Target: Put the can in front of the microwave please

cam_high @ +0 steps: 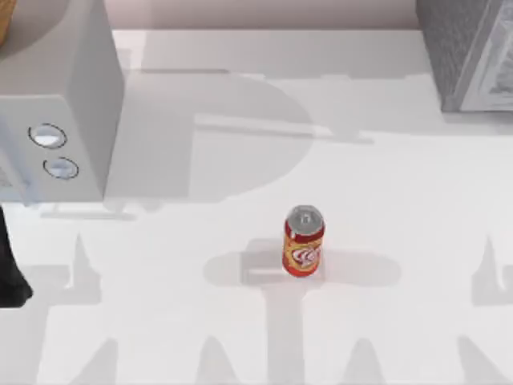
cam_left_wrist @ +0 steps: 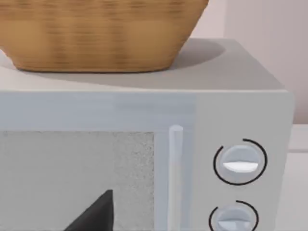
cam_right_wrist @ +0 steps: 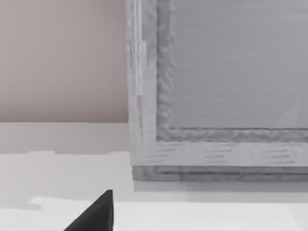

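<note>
1. At far left of the top view, the left arm, a dark shape at the table's edge below the microwave; whether its pincer is apart or together cannot be told.
2. In the left wrist view, a wicker basket atop the microwave, two round dials on the front panel.
3. At centre of the white table, upright and untouched, the can, well apart from the microwave and to its right.
4. At far right, a darker speckled grey box; state of the right arm's pincer likewise impossible to tell.
5. Likely risks: tipping the narrow can with an off-centre approach, and clipping the microwave's corner on the way across.
</note>
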Controlling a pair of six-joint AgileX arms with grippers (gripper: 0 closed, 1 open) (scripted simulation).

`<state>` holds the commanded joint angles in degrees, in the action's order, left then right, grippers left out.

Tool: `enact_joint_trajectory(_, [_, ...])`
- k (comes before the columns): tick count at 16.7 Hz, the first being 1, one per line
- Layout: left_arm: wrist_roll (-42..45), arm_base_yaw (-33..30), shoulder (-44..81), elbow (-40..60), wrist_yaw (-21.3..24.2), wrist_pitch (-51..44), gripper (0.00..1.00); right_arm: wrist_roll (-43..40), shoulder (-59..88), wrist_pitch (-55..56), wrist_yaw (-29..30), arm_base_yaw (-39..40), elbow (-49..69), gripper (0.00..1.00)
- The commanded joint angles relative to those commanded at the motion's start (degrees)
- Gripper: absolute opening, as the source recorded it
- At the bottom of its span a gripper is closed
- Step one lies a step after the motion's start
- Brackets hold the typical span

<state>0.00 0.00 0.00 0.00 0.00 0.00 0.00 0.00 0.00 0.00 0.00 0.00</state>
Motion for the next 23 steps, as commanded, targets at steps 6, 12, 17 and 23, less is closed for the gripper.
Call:
enact_joint_trajectory(6, [0.6,-2.0,5.0,4.2,0.0,-3.1,1.0,0.0,0.0,0.0,0.0,0.0,0.0,1.0])
enact_joint_trajectory(12, [1.9,-9.8,25.7,23.3,-0.3,-15.5,1.0,0.0,0.0,0.0,0.0,0.0,0.0,1.0])
enact_joint_trajectory(17, [2.3,-18.9,50.1,47.2,-0.3,-30.4,1.0,0.0,0.0,0.0,0.0,0.0,0.0,1.0])
enact_joint_trajectory(23, [1.9,-30.7,82.1,78.7,-0.2,-50.0,1.0,0.0,0.0,0.0,0.0,0.0,0.0,1.0])
